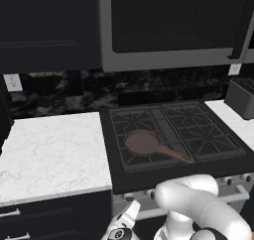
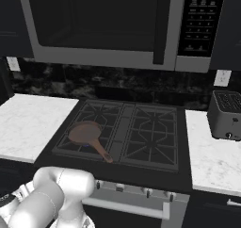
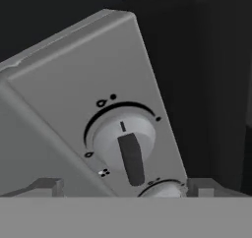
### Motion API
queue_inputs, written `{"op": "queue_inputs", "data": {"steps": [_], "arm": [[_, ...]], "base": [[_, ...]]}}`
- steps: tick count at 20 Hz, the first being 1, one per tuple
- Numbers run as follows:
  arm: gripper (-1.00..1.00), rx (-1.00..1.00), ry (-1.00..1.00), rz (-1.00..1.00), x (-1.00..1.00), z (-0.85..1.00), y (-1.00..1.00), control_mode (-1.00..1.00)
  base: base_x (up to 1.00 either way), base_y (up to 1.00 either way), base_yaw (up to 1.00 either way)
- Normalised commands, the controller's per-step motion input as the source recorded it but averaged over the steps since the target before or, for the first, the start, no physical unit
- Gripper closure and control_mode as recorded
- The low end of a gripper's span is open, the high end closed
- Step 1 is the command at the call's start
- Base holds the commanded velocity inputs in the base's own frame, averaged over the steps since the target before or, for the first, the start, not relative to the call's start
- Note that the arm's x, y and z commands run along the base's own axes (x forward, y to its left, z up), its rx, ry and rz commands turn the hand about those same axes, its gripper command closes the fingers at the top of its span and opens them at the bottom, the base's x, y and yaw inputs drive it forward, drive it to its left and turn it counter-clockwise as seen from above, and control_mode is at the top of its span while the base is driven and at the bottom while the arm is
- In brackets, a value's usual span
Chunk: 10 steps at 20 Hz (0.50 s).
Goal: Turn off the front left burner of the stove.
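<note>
the gripper [image 3: 123,185] is down low in front of the stove [image 1: 149,184], right up close to a round grey knob [image 3: 125,143] on the silver front. it looks placed there so the fingers can take the knob and turn it. in the hand view the two finger tips [image 3: 47,185] sit wide apart, one on each side, with nothing between them, so the fingers are let go and not touching the knob yet. the knob has a dark bar that points down. a second knob [image 3: 165,188] peeks up at the bottom and is cut off. the small marks around the knob are too tiny to read, so i cannot tell for sure that this is the right knob.

a bit farther, the front left burner [image 1: 141,152] is the near left square of black grate on top of the stove. a brown pan [image 1: 144,143] sits on it and hides the gas ring, so no flame can be seen from the left. from the right there may be a tiny blue spot under the pan, but it is hard to make out.
</note>
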Motion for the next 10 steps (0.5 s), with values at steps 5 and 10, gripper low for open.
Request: {"op": "queue_inputs", "data": {"steps": [5, 10], "arm": [[-1.0, 0.01, 0.0, 0.15, 0.26, 0.0, -0.19, -1.0], [-1.0, 0.0, 0.0, 0.14, 0.4, 0.0, 0.0, -1.0]], "base": [[0.0, 0.0, 0.0], [0.0, 0.0, 0.0]]}}
